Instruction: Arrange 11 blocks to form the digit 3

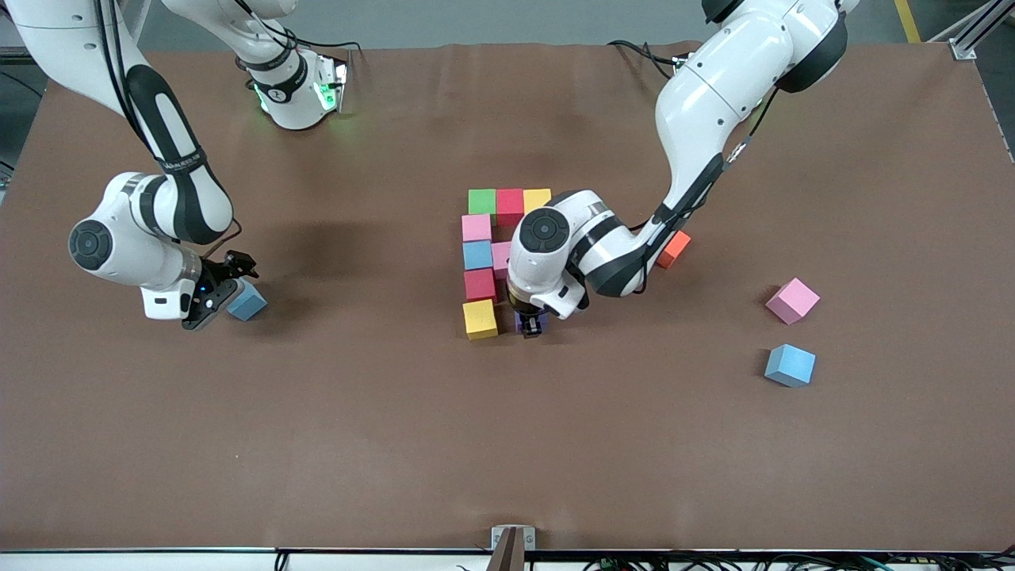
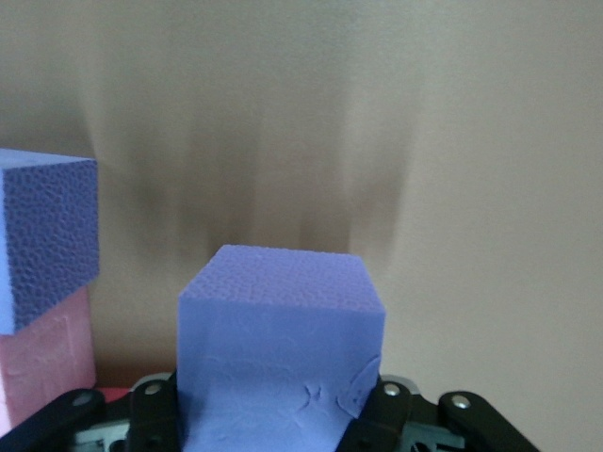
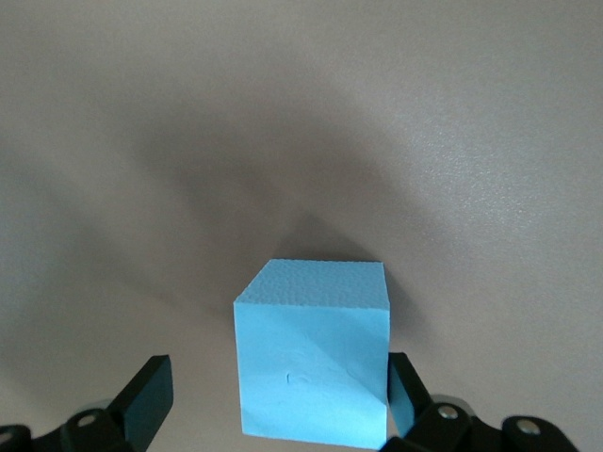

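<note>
Placing purple block (image 2: 281,348), clamped in left gripper (image 1: 532,325), beside yellow block (image 1: 480,319); right gripper (image 1: 224,294) spread around blue block (image 1: 247,301); figure (image 1: 492,254) roughly four-fifths built.

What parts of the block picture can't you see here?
- Front view: the left arm's wrist covers part of the digit 3, so its cubes there can't be counted.
- Front view: the purple block in the left gripper barely shows.
- Left wrist view: the second purple block is cut by the edge.
</note>
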`<action>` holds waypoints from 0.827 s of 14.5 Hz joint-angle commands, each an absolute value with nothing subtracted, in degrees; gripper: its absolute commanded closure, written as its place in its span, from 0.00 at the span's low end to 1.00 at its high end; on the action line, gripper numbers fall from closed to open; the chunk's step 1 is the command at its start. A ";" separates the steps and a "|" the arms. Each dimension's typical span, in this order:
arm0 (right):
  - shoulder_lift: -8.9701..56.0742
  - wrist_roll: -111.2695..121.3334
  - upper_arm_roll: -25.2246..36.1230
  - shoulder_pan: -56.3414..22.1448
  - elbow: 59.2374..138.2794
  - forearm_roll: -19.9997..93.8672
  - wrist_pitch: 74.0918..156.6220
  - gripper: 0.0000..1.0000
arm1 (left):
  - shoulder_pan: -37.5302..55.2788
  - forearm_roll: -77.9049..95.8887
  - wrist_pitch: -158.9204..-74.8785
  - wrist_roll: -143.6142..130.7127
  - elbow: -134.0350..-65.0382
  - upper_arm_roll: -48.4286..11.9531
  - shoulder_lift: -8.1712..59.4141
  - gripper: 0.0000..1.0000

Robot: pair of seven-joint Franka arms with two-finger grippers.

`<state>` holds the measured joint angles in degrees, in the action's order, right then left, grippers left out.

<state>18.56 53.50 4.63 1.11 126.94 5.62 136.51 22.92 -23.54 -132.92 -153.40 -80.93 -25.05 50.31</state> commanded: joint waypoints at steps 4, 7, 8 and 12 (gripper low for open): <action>18.54 54.23 4.31 1.14 128.67 3.61 139.92 0.00 | 23.47 -23.03 -135.17 -152.84 -79.01 -24.52 51.50 0.78; 18.90 54.23 4.31 1.14 128.41 3.60 139.92 0.00 | 23.47 -23.38 -135.09 -152.49 -79.10 -24.52 51.68 0.78; 18.90 54.23 4.31 1.14 128.32 3.60 139.92 0.00 | 23.47 -23.47 -135.17 -152.23 -79.10 -24.52 51.68 0.78; 18.90 54.14 4.31 1.14 128.23 3.52 139.83 0.00 | 23.47 -23.47 -135.09 -151.18 -79.10 -24.52 51.68 0.78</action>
